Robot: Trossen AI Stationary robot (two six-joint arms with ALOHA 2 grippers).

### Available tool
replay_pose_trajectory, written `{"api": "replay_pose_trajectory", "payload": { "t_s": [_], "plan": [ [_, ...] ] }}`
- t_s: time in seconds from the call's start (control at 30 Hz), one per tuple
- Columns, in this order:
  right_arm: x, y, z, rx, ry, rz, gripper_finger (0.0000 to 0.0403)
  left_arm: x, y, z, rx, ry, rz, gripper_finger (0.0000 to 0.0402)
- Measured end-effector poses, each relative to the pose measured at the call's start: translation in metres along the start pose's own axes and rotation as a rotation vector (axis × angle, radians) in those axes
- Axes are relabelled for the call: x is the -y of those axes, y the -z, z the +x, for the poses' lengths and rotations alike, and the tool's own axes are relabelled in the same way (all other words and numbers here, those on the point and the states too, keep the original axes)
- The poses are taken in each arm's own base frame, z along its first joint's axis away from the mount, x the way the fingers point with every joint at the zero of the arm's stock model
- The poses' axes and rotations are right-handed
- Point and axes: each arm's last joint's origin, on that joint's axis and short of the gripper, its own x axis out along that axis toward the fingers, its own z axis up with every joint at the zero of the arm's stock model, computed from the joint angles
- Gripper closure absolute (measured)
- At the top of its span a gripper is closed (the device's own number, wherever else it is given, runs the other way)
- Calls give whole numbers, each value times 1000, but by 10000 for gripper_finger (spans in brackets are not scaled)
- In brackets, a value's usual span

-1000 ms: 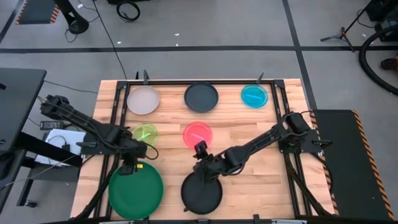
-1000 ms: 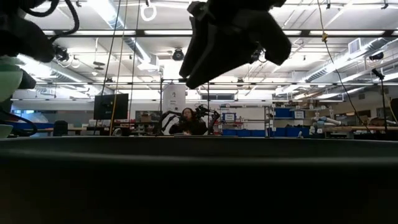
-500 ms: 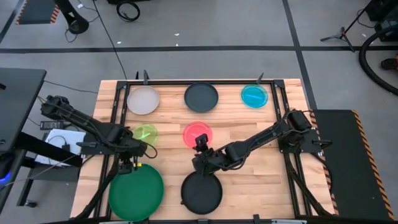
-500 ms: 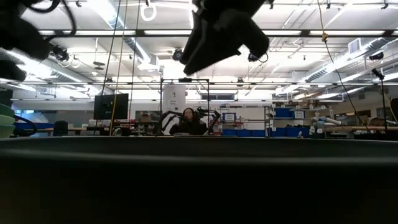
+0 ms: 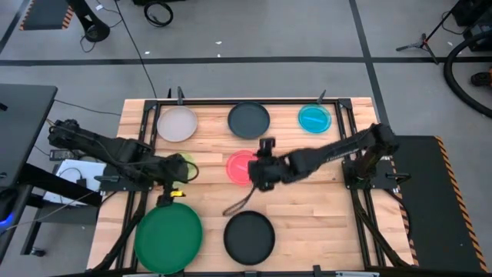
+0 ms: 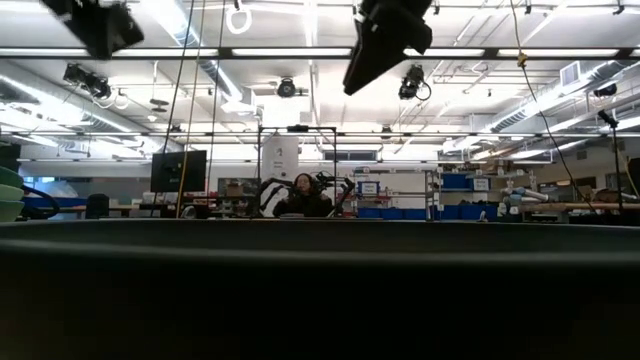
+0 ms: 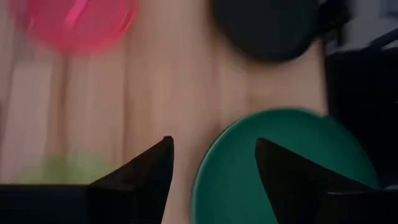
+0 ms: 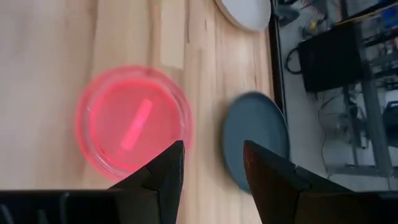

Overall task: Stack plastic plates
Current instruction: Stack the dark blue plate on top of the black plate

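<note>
A large dark green plate (image 5: 168, 236) and a black plate (image 5: 249, 235) lie flat near the table's front edge. Behind them lie a lime plate (image 5: 182, 165) and a pink plate (image 5: 241, 165). A whitish plate (image 5: 177, 123), a dark grey plate (image 5: 248, 119) and a cyan plate (image 5: 314, 118) lie along the far edge. My left gripper (image 7: 211, 177) hangs open above the green plate's (image 7: 286, 162) far rim, beside the lime plate. My right gripper (image 8: 208, 168) hangs open above the table at the pink plate's (image 8: 132, 121) right side. Both grippers are raised in the low view.
A black frame (image 5: 338, 146) runs around the wooden table top. Bare wood (image 5: 307, 223) lies right of the black plate and between the two rows of plates. A person (image 6: 300, 195) sits far back in the room.
My left gripper has opened, risen and drawn back toward the lime plate. My right gripper has left the black plate's far rim, risen and gone toward the far edge, up to the pink plate.
</note>
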Motion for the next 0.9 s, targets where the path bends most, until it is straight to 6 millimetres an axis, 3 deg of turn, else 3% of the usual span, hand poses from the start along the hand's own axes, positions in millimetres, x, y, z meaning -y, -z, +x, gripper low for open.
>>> {"api": "replay_pose_trajectory", "payload": {
  "t_s": [0.2,0.43,0.7,0.8,0.9],
  "plan": [
    [47,12,30,-55,-131,-2,229,12,2,-18,179,-21,79,194],
    [75,35,104,-178,-247,3,229,23,12,-28,240,-62,117,200],
    [89,72,189,-270,-338,-22,229,27,16,-29,256,-78,78,200],
    [89,86,211,-317,-344,-15,229,26,16,-29,261,-102,73,200],
    [93,91,220,-339,-324,-3,230,24,17,-29,263,-142,73,200]
  ]
}}
